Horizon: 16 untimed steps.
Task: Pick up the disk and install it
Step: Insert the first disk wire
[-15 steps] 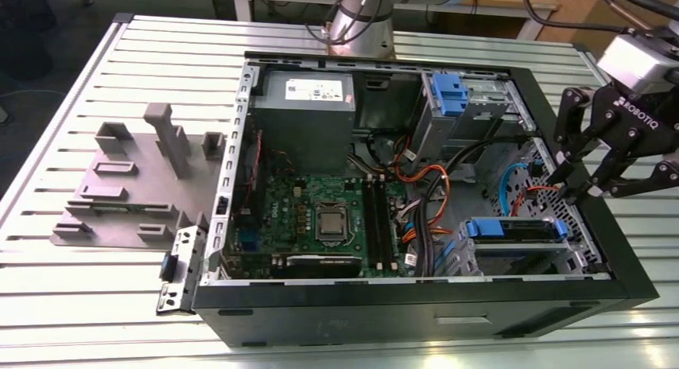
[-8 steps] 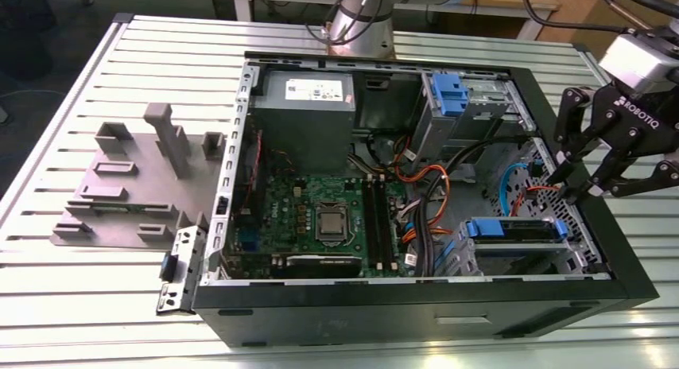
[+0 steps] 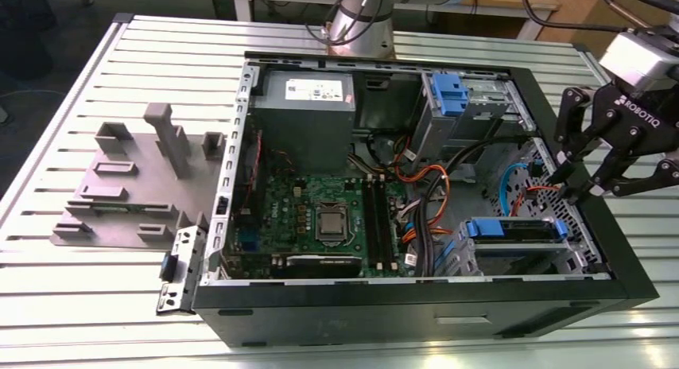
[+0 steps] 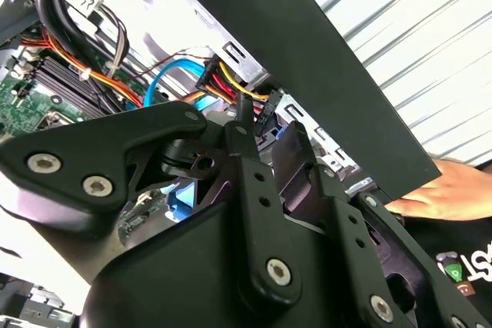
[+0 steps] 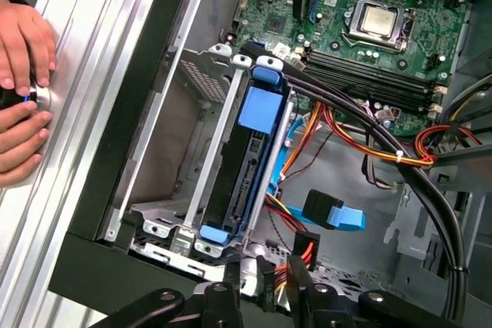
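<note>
Disk (image 5: 247, 160) seated in case bay; gripper (image 3: 573, 182) spread, empty; ribbed metal table (image 3: 106, 305) beneath.

A robotics lab bench here: a slatted aluminium table (image 3: 95, 305) carrying an opened computer case (image 3: 424, 305), a grey fixture plate (image 3: 127, 202) beside it, and the arm's base (image 3: 361, 23) bolted behind.

disk (image 5: 246, 167) in drive cage (image 5: 201, 190) — inside case (image 3: 626, 250)
</note>
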Each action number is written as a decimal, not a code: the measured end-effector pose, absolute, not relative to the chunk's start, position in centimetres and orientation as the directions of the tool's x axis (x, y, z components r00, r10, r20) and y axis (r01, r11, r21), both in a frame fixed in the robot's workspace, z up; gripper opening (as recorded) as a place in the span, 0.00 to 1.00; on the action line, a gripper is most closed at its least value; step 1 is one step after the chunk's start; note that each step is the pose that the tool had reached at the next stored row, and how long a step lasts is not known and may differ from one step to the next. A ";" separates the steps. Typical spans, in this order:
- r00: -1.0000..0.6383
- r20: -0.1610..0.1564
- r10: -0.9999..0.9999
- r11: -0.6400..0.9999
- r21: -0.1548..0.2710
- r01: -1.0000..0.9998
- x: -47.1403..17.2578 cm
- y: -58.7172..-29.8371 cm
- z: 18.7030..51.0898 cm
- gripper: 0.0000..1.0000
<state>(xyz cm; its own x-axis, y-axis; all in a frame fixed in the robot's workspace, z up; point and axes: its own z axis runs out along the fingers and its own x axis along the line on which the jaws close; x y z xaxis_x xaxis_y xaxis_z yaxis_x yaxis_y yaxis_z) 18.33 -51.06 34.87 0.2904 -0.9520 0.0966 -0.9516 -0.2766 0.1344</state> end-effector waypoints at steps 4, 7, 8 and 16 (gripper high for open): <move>0.298 0.116 -0.947 -0.282 0.140 -0.949 18.3 -51.1 34.9 0.37; 0.300 0.120 -0.946 -0.282 0.141 -0.949 18.3 -51.1 34.9 0.37; 0.300 0.120 -0.946 -0.282 0.141 -0.949 18.3 -51.1 34.9 0.37; 0.300 0.121 -0.946 -0.282 0.141 -0.949 18.3 -51.1 34.9 0.22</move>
